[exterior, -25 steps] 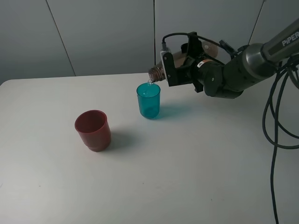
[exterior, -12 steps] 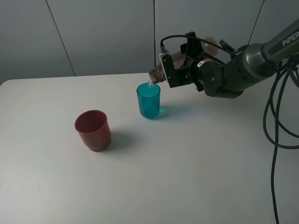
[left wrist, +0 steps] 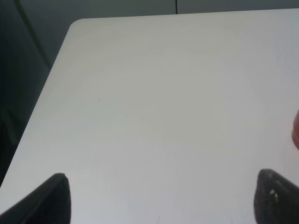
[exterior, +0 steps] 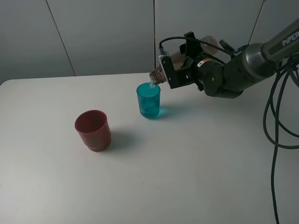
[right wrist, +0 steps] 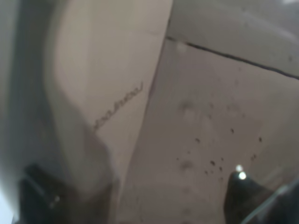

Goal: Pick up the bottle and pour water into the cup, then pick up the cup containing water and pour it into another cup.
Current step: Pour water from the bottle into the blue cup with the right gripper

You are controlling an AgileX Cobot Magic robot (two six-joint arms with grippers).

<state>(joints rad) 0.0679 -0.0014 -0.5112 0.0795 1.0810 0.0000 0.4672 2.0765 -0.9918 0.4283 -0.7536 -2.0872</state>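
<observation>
My right gripper is shut on the smoky grey-brown bottle and holds it tilted almost flat, with its open neck just above the rim of the teal cup. A thin stream of water falls from the neck into that cup, which stands upright on the table. The dark red cup stands upright to the front left, apart from both. In the right wrist view the bottle fills the frame between the dark fingertips. My left gripper is open and empty over bare table.
The white table meets a grey wall at the back. Black cables hang at the right edge. A sliver of the dark red cup shows in the left wrist view. The table's corner also shows there.
The right gripper has raised the bottle's base a little, tilting it slightly more. Water keeps running into the teal cup. Both cups have stayed in place.
</observation>
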